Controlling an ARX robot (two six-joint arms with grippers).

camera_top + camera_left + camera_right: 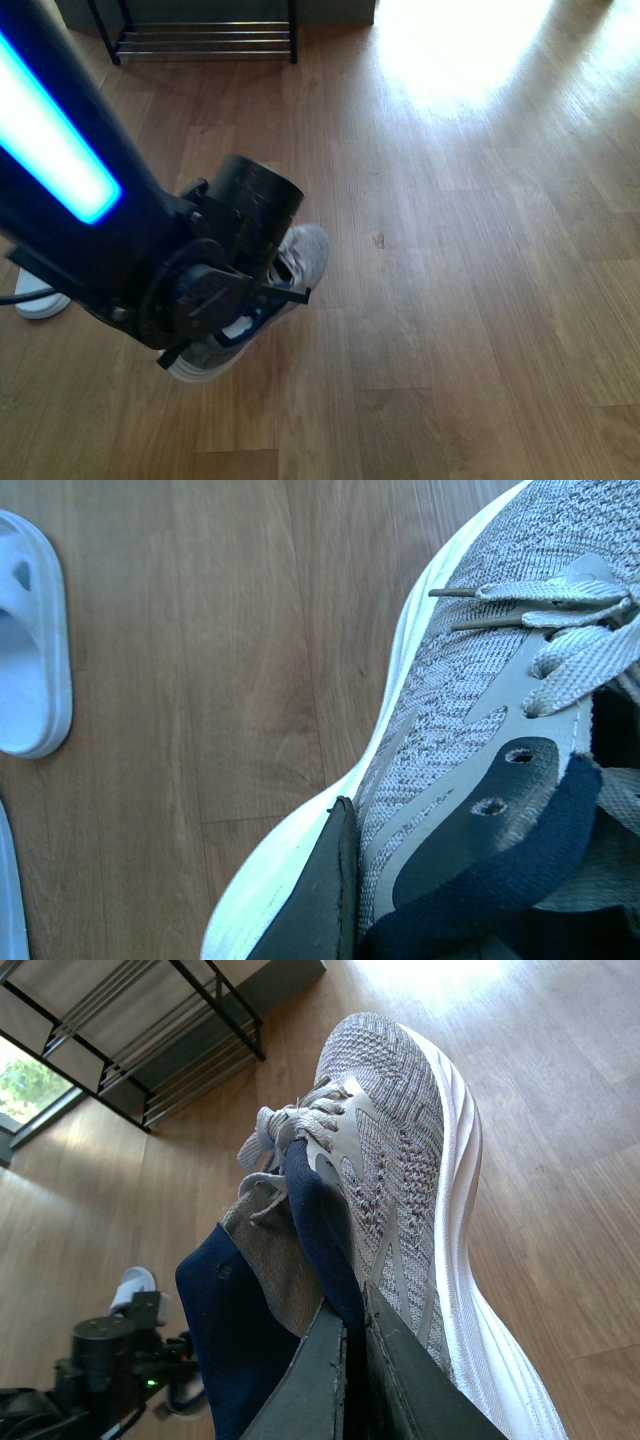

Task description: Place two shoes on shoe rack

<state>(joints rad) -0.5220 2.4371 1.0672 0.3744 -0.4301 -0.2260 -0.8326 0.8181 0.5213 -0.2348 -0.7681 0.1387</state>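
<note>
The grey sneaker point(300, 250) is low at near left, well short of the shoe rack point(205, 40) at far left. The right gripper point(350, 1380) has its fingers pinched narrow on the navy collar; the left gripper point(250, 305) is shut too. It looks like the pick-up step, and the next move calls for lifting the sneaker and carrying it far-left onto a tier.

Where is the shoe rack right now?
In the front view the shoe rack stands at the top left, at the far end of the wooden floor, well beyond the grey sneaker.
</note>
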